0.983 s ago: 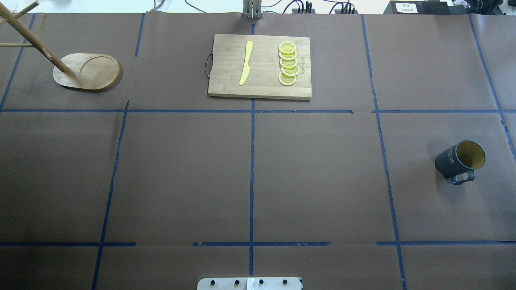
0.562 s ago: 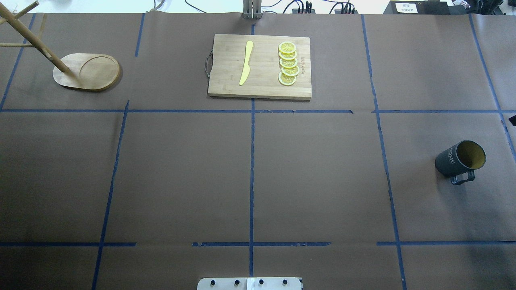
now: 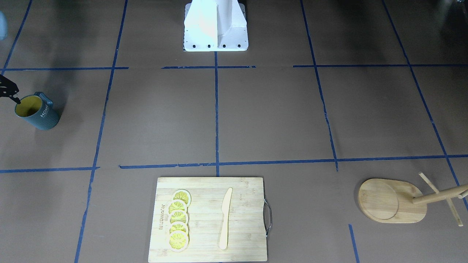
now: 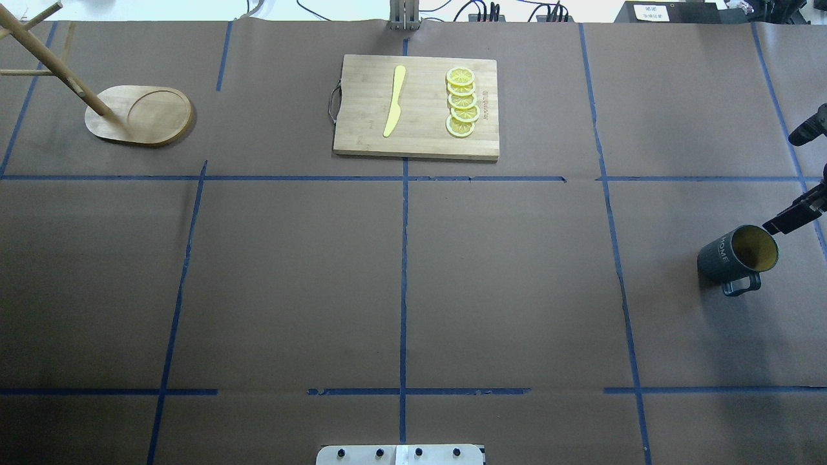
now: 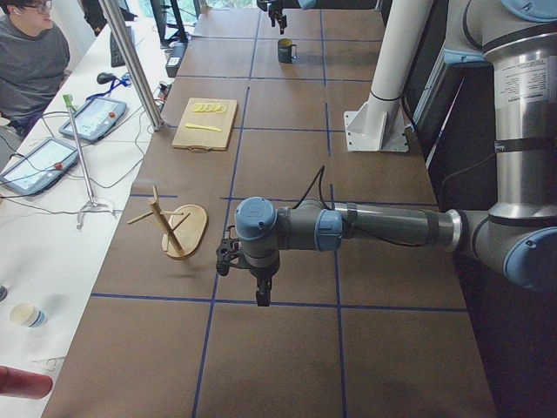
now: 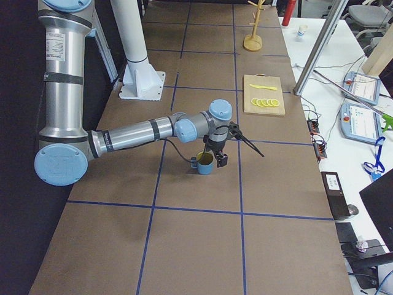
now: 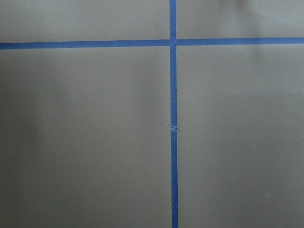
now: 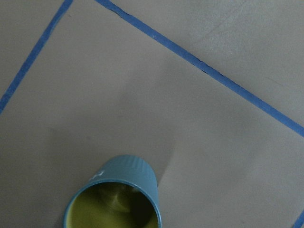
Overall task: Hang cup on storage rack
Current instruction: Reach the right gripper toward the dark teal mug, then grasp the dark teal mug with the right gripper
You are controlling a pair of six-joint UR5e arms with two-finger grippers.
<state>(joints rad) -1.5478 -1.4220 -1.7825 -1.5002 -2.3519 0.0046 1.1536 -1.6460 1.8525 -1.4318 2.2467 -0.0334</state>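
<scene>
The teal-blue "HOME" cup [image 4: 736, 258] with a yellow inside stands upright at the table's right side, its handle toward the robot. It also shows in the front view [image 3: 36, 111] and the right wrist view [image 8: 114, 199]. My right gripper [image 4: 796, 217] hovers just beyond the cup's far right rim and is partly cut off by the view's edge. It is open. The bamboo storage rack [image 4: 139, 116] stands at the far left with bare pegs. My left gripper [image 5: 246, 270] hangs over the table near the rack [image 5: 174, 231]. It is open.
A bamboo cutting board [image 4: 417, 106] with a yellow knife [image 4: 394, 100] and several lemon slices [image 4: 462, 103] lies at the far middle. Blue tape lines cross the brown table cover. The robot's base plate [image 4: 400, 454] sits at the near edge.
My right gripper has come into the overhead view from the right edge and now sits close to the cup's rim. The cup and the rack have not moved.
</scene>
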